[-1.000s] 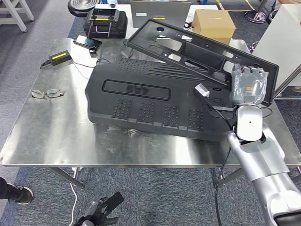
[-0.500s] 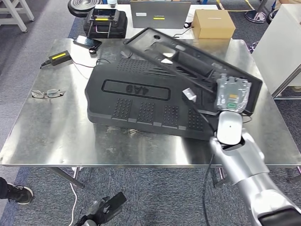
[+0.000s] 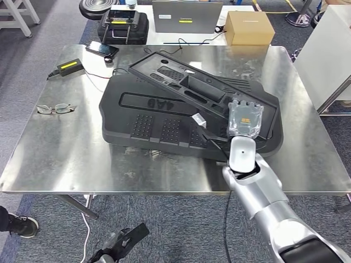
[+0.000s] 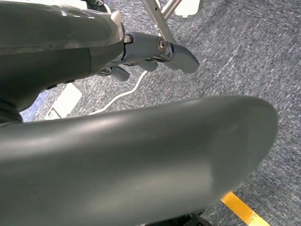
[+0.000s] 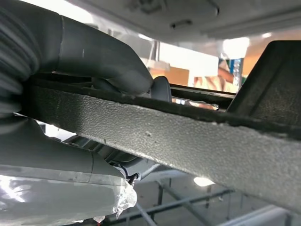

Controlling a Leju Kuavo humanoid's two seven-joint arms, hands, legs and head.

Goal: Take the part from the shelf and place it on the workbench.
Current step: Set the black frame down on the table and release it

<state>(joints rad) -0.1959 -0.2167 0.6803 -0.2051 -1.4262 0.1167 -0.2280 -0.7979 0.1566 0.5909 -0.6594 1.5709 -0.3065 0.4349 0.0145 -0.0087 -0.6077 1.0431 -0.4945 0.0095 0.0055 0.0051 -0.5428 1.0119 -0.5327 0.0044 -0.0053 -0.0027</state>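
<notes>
The part, a long black plastic frame (image 3: 198, 87) with several cut-outs, lies slanted across a big black ribbed panel (image 3: 157, 123) on the steel workbench (image 3: 62, 153). My right hand (image 3: 245, 118), wrapped in clear film, grips the frame's near right edge. In the right wrist view the thumb (image 5: 106, 56) presses on one face of the textured black edge (image 5: 177, 141) and the palm sits on the other. My left hand (image 3: 120, 244) hangs low beside the table's front, its dark fingers (image 4: 160, 47) stretched out and holding nothing.
Glasses (image 3: 55, 109), a black-and-yellow device (image 3: 68, 67) and a phone (image 3: 102, 49) lie at the bench's left and back. Behind it are a black case (image 3: 122, 24), a grey box (image 3: 186, 16) and a cardboard box (image 3: 249, 27). The white shelf (image 3: 327, 55) stands at right. A person's shoe (image 3: 21, 226) is lower left.
My right hand has come left and down with the frame; the frame went from tilted up in the air to lying low across the big panel. The left hand has stayed put.
</notes>
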